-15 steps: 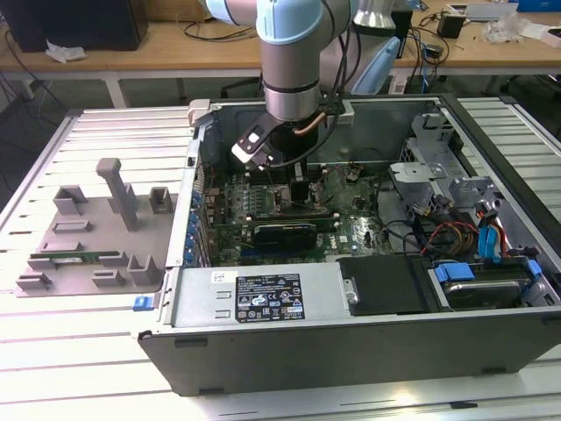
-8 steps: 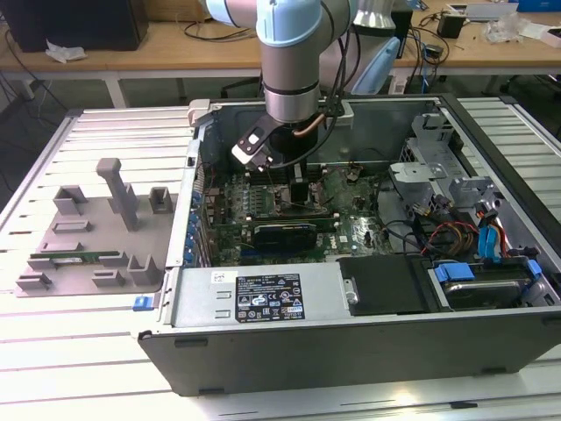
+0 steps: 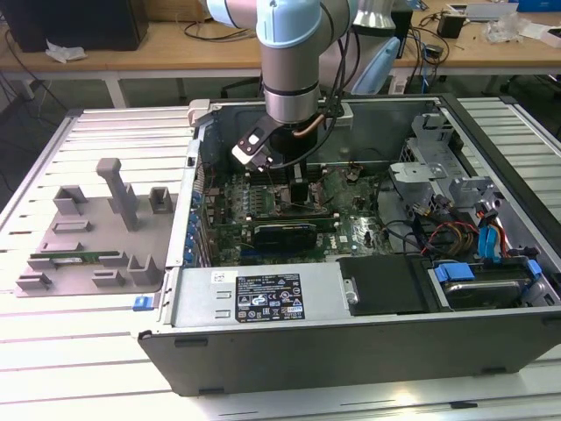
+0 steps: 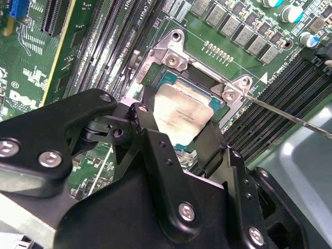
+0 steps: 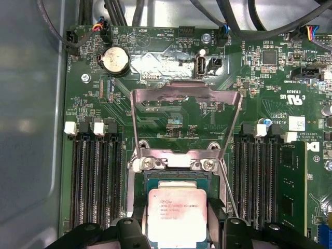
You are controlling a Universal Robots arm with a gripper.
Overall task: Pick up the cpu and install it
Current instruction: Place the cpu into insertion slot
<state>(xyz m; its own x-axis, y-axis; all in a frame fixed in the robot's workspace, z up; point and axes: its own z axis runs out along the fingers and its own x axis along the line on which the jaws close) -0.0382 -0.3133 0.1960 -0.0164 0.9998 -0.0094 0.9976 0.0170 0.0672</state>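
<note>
The cpu [image 4: 181,111] [image 5: 177,215], a flat square chip with a silver-grey top, lies level in the square socket [image 4: 174,57] on the green motherboard [image 5: 171,124]. In both wrist views my gripper [image 4: 181,122] [image 5: 177,231] straddles it, one black finger against each side of the chip, shut on it. The socket's metal load plate [image 5: 187,98] stands hinged up behind it, and the thin lever [image 4: 290,116] is swung free. In the exterior view the gripper [image 3: 298,195] reaches down into the open computer case [image 3: 351,351], and the chip is hidden under it.
Black memory slots [image 5: 96,181] flank the socket, with one stick [image 5: 293,181] seated. Cables [image 3: 456,232] and drive bays fill the exterior view's right of the case. A grey fixture tray [image 3: 96,237] holding a green memory stick [image 3: 74,259] lies on the exterior view's left.
</note>
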